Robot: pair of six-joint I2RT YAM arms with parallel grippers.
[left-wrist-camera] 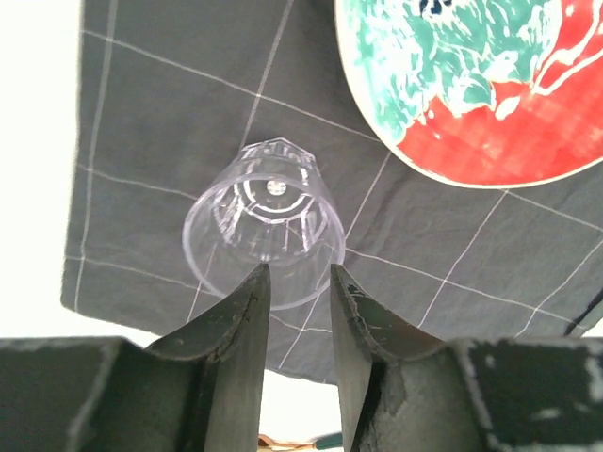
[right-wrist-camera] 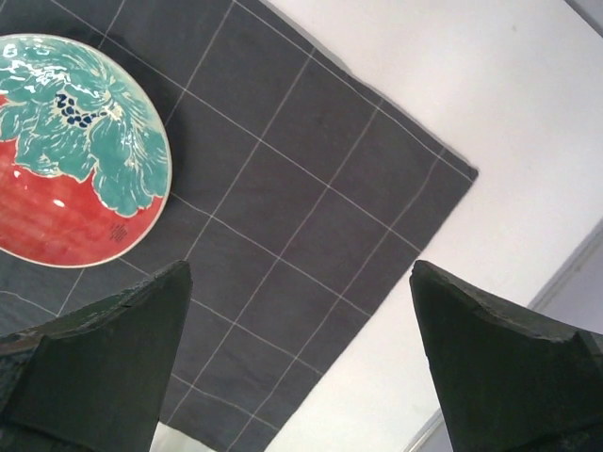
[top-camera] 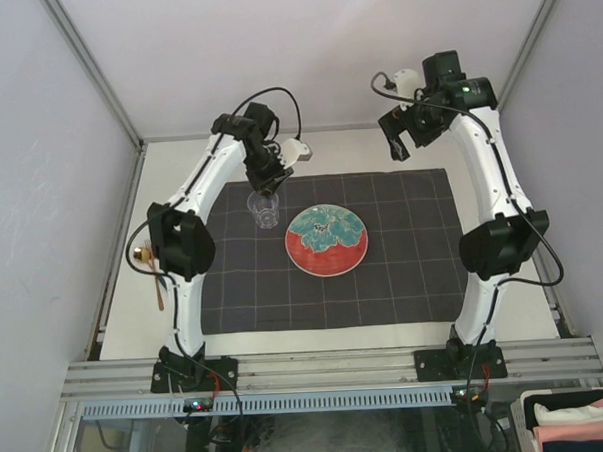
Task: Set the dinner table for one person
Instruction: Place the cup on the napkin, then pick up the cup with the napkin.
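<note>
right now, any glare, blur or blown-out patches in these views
Top view: even light, sharp, though the clear glass barely shows against the cloth. Left wrist view: the table at left is blown out white, the plate carries small glints. Right wrist view: glints on the plate too, the near fingers dark and featureless.

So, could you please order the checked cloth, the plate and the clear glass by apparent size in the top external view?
1. checked cloth, clearly the largest
2. plate
3. clear glass, the smallest
None of these is a close call.
</note>
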